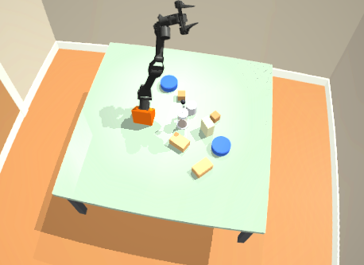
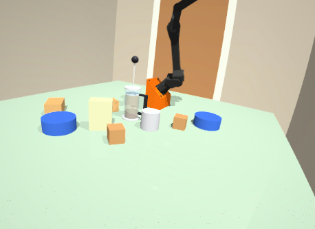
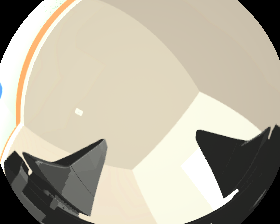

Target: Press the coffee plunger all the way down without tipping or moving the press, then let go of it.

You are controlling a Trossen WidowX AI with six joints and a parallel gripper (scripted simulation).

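Two dark fingers of the gripper point(image 1: 186, 17) stand spread wide with nothing between them, raised high beyond the table's far edge and facing a beige wall. Below, the arm point(image 1: 156, 64) rises from its orange base point(image 1: 143, 115) on the pale green table point(image 2: 172, 185). Just beside that base the coffee press point(image 2: 132, 106) stands upright, its plunger knob point(image 2: 135, 59) up on its rod, a white mug point(image 2: 150, 119) just beside it, among blue discs and tan blocks.
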